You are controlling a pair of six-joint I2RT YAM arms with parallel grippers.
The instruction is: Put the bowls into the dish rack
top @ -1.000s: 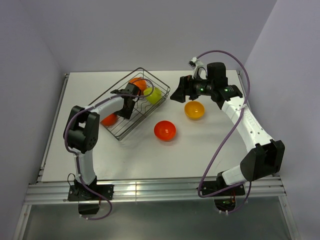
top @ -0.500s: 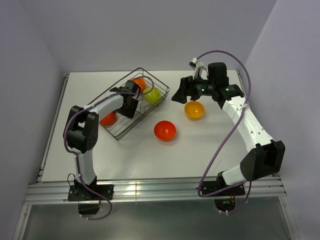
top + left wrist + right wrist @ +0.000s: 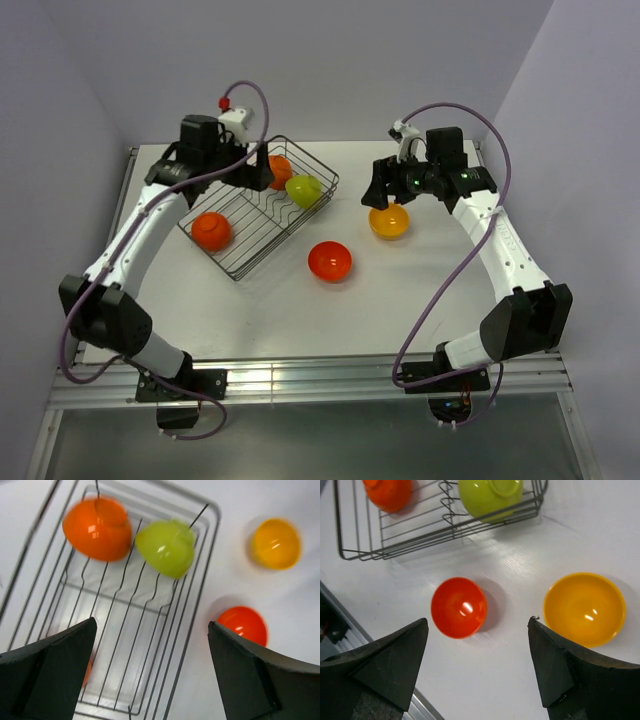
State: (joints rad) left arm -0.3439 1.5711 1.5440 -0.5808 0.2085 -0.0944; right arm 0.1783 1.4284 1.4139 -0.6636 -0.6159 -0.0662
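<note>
The dish rack [image 3: 262,238] sits at the back left and holds three bowls: an orange one [image 3: 280,166], a lime green one [image 3: 304,190] and a red-orange one [image 3: 211,230] at its near end. A red-orange bowl [image 3: 329,261] and a yellow-orange bowl [image 3: 389,222] rest open side up on the table. My left gripper [image 3: 260,174] hangs open above the rack's far end [image 3: 202,587], holding nothing. My right gripper [image 3: 385,196] is open high above the table. In the right wrist view the red-orange bowl [image 3: 458,607] and the yellow-orange bowl [image 3: 584,608] lie below the spread fingers.
The white table [image 3: 300,310] ends at a metal rail along its near edge. Grey walls stand close at the left, back and right. A purple cable loops off each arm.
My left arm has risen out of the rack and swung back, its jaws spreading wide. The right gripper has shifted slightly right, closer to the yellow-orange bowl.
</note>
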